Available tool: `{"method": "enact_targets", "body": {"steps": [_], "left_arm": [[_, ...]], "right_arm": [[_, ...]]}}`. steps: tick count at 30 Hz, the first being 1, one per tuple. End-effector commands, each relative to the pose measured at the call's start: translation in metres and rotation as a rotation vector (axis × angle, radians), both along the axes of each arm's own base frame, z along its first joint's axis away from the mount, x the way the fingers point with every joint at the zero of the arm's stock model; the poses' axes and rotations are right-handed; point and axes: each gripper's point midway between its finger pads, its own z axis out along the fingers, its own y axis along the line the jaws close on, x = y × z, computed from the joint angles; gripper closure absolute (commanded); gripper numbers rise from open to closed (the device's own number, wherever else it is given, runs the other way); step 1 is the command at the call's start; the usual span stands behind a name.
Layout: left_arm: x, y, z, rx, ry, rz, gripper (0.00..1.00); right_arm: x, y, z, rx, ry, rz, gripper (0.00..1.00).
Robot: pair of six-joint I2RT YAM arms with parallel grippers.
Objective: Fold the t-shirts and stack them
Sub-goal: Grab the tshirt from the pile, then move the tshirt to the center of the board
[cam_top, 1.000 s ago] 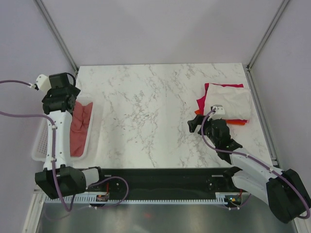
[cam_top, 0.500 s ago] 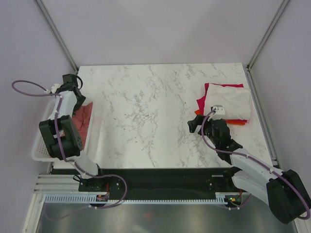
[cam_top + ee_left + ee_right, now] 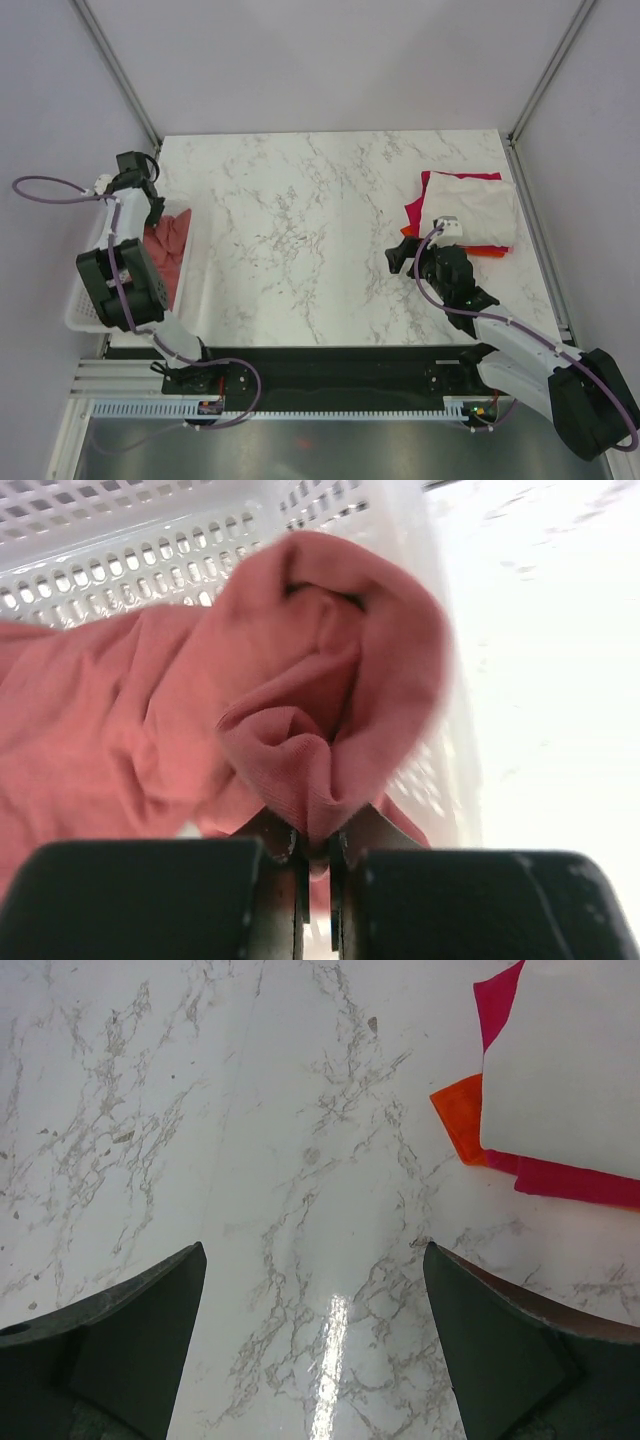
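Observation:
A salmon-red t-shirt (image 3: 165,255) lies crumpled in the white mesh basket (image 3: 85,300) at the table's left edge. My left gripper (image 3: 152,220) reaches down into the basket and is shut on a raised fold of that shirt (image 3: 300,710); the cloth is pinched between the fingertips of the left gripper (image 3: 318,840). At the right, a folded cream-white t-shirt (image 3: 468,210) tops a stack over a magenta one (image 3: 412,210) and an orange one (image 3: 490,251). My right gripper (image 3: 398,258) hovers open over bare marble left of the stack, its jaws wide around nothing (image 3: 314,1250).
The basket wall (image 3: 150,570) stands behind the held fold. In the right wrist view the cream shirt (image 3: 570,1060), magenta edge (image 3: 495,1005) and orange corner (image 3: 460,1120) lie at upper right. Metal frame posts rise at the table's far corners.
My left arm swung its wrist over the basket's far end, lowered the gripper into it and shut on the salmon-red shirt. The right arm has not moved.

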Motion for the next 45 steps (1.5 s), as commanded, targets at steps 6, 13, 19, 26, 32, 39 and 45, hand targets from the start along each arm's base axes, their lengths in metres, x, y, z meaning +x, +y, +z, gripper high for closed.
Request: {"method": "enact_targets", "body": {"steps": [6, 13, 19, 26, 32, 39, 45], "left_arm": [[-0.039, -0.081, 0.219, 0.022, -0.685, -0.019, 0.98], [-0.076, -0.207, 0.404, -0.138, -1.16, -0.437, 0.98], [-0.081, -0.346, 0.497, -0.408, -1.283, -0.928, 0.98], [-0.084, -0.378, 0.534, -0.399, -1.365, -1.042, 0.98], [-0.034, -0.345, 0.312, -0.33, -0.902, -0.798, 0.97], [-0.063, -0.284, 0.081, -0.436, -0.628, -0.517, 0.37], [-0.078, -0.266, 0.055, -0.263, -0.533, -0.636, 0.12]], "right_arm": [[0.002, 0.005, 0.015, 0.032, -0.053, 0.022, 0.02], [0.002, 0.004, 0.013, 0.025, -0.048, 0.019, 0.02], [0.004, 0.0, 0.016, 0.016, -0.055, -0.002, 0.02], [0.003, -0.006, 0.02, 0.012, -0.074, -0.029, 0.02], [-0.002, -0.014, 0.031, 0.027, -0.116, -0.058, 0.02], [-0.008, -0.012, 0.038, 0.044, -0.161, -0.03, 0.02], [0.001, 0.002, 0.024, 0.019, -0.07, 0.019, 0.1]]}}
